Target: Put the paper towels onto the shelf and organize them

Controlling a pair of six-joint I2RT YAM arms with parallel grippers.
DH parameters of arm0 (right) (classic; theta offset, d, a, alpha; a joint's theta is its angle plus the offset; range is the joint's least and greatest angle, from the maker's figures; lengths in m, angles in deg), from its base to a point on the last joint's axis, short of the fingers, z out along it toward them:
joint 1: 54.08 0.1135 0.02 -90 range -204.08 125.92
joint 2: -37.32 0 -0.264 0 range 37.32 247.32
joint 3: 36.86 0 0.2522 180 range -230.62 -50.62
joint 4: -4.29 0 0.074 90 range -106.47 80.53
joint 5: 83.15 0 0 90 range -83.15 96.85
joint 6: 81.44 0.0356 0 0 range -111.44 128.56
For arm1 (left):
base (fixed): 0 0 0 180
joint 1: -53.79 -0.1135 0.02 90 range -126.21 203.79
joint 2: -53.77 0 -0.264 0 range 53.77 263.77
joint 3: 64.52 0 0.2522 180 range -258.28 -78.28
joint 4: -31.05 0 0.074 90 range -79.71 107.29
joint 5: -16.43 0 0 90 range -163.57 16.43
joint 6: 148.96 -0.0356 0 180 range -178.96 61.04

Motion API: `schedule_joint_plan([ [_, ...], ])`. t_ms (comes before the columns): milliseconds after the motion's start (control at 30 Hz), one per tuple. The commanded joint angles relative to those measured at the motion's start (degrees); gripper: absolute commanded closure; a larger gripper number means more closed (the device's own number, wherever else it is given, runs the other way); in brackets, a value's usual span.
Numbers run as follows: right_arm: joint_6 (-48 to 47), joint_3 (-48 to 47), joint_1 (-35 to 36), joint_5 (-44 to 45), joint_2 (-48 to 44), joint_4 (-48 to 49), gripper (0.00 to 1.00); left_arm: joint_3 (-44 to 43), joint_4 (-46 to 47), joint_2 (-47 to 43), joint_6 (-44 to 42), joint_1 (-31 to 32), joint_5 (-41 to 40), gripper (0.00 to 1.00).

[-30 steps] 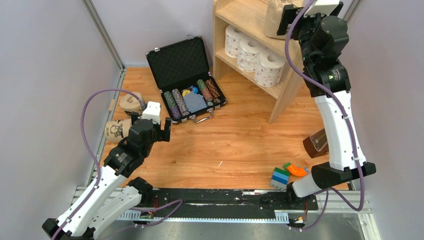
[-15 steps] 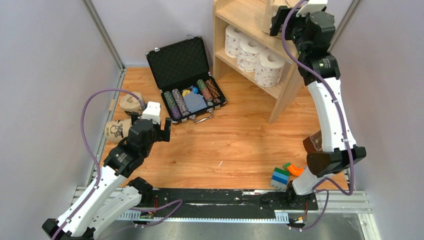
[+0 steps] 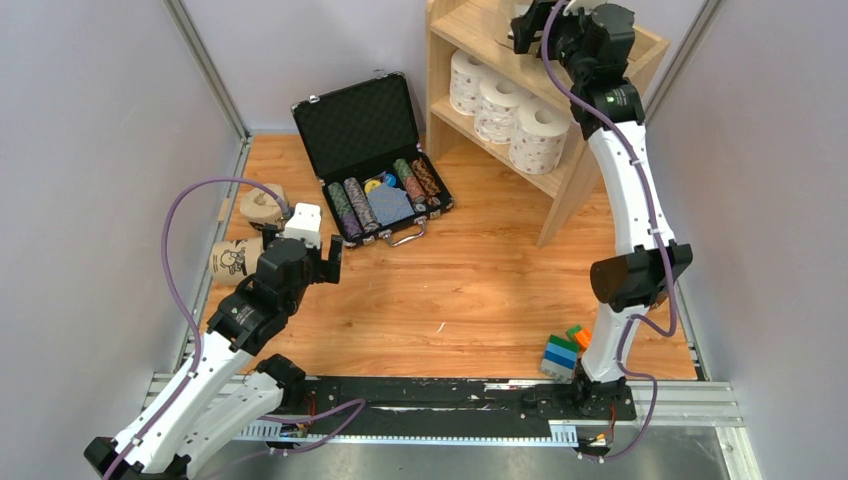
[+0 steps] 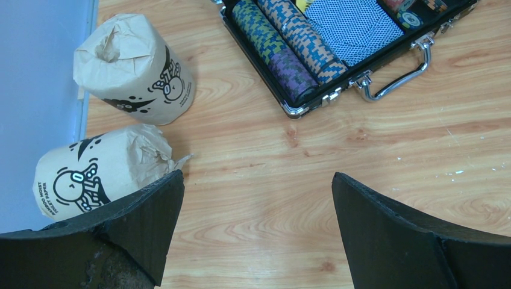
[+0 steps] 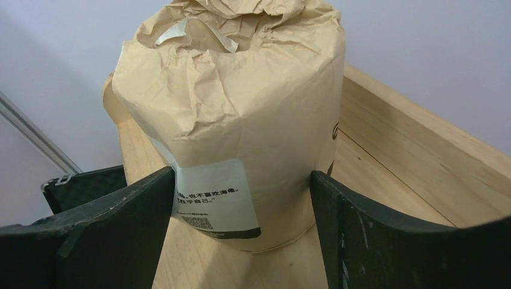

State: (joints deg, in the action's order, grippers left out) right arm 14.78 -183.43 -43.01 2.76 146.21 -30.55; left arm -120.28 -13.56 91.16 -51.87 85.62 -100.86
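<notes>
The tan roll (image 5: 241, 108) stands upright on the shelf (image 5: 416, 162) top, far right. I judge it light and soft, its crinkled paper wrap likely to slip or dent, so I would hold it mid-barrel, gently. My right claw (image 5: 242, 180) straddles it, fingers (image 5: 120, 223) at both sides; whether they press I cannot tell. 3 white rolls (image 3: 505, 105) line the inner board (image 3: 470, 122). 2 other tan rolls (image 4: 135, 69) sit near left, by my left claw (image 4: 256, 186), spread wide and holding nothing. The overhead view crops the shelf top.
</notes>
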Motion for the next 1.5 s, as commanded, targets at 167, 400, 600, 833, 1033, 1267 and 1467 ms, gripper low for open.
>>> schedule_joint_plan([
  [167,4.0,-3.3,0.0,-5.8,7.6,12.4,0.20,-0.2,1.8,0.1,-0.9,-0.2,-0.3,0.00],
  [400,4.5,-4.5,0.1,-9.2,9.4,15.1,0.14,-0.1,1.8,0.4,-0.9,-0.2,-0.4,0.00],
  [600,3.7,3.6,0.1,-4.9,2.4,15.5,0.00,-0.1,1.8,0.6,-0.9,-0.2,-0.3,0.00],
  [833,2.1,13.0,0.1,-1.7,-8.5,14.8,0.00,-0.6,1.5,1.0,-0.5,-0.2,-0.2,0.00],
  [1033,1.6,21.0,0.2,-1.3,-20.3,13.3,0.00,-2.0,0.6,1.9,1.1,-0.3,-0.2,0.00],
  [1267,5.1,35.8,0.5,-4.1,-34.8,11.9,0.00,-5.1,-2.2,6.9,6.1,-0.2,-2.9,0.00],
  [1467,11.7,51.1,0.8,-10.3,-43.9,11.6,0.00,-10.9,-6.5,17.0,10.8,-3.0,-8.7,0.00],
])
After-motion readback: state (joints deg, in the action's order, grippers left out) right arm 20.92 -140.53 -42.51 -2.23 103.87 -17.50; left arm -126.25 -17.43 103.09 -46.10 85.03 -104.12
